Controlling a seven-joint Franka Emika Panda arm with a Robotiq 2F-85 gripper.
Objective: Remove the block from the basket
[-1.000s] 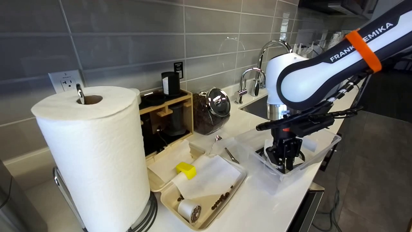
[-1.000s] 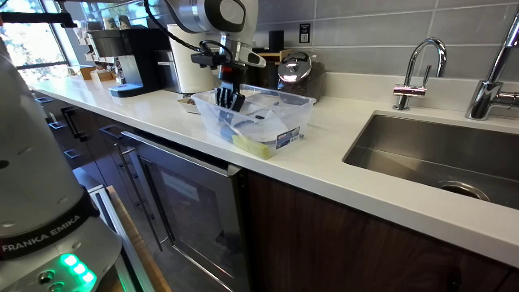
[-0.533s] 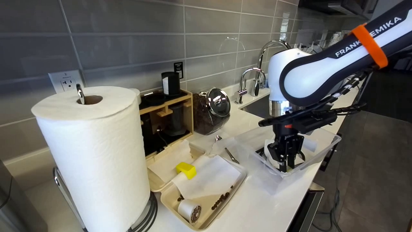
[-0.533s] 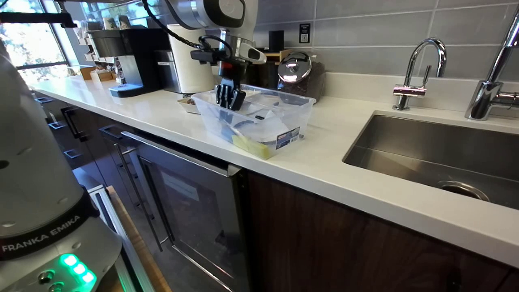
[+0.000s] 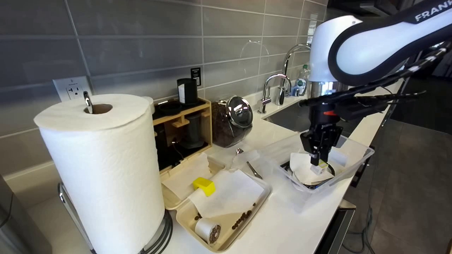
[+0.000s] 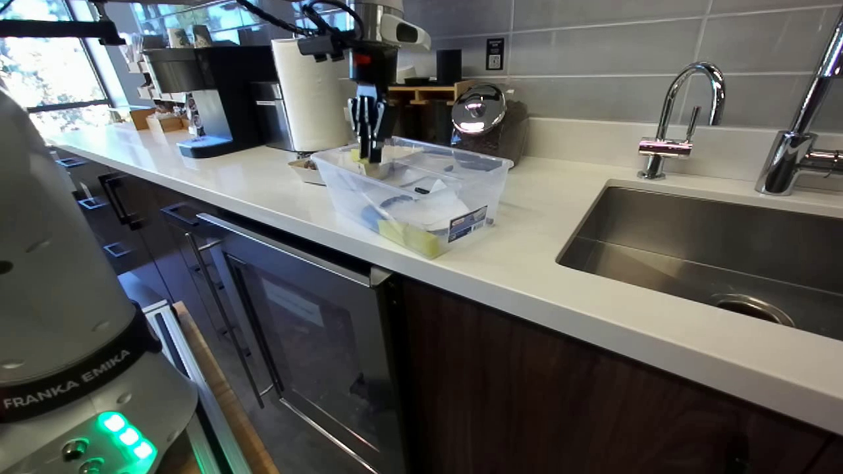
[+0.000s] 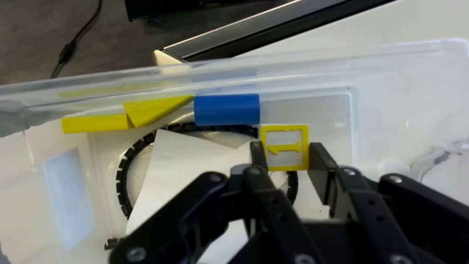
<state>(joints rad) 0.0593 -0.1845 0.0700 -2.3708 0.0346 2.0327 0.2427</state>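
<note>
A small white block [image 7: 284, 147] with a yellow frame and a yellow "1" on its face is between my fingers in the wrist view. My gripper [image 7: 286, 157] is shut on it, with one finger against each side. The block [image 5: 318, 169] and gripper [image 5: 319, 160] also show in an exterior view, over the clear plastic basket [image 5: 300, 199]. In an exterior view, the gripper [image 6: 369, 150] holds the block [image 6: 357, 157] near the top of the basket [image 6: 346, 197], raised off its floor. The block is partly hidden behind the fingers there.
The basket also holds a blue block [image 7: 227, 110], yellow blocks [image 7: 97, 123], white paper [image 7: 190, 165] and a black ring [image 7: 124, 179]. Beside it, an open carton [image 5: 243, 233] holds a yellow block [image 5: 204, 186] and a pod [image 5: 208, 231]. A jar [image 5: 229, 127] and sink [image 6: 658, 263] are nearby.
My gripper has risen from low inside the basket to about its rim. The white and yellow block has come up with it. The carton and basket have not moved.
</note>
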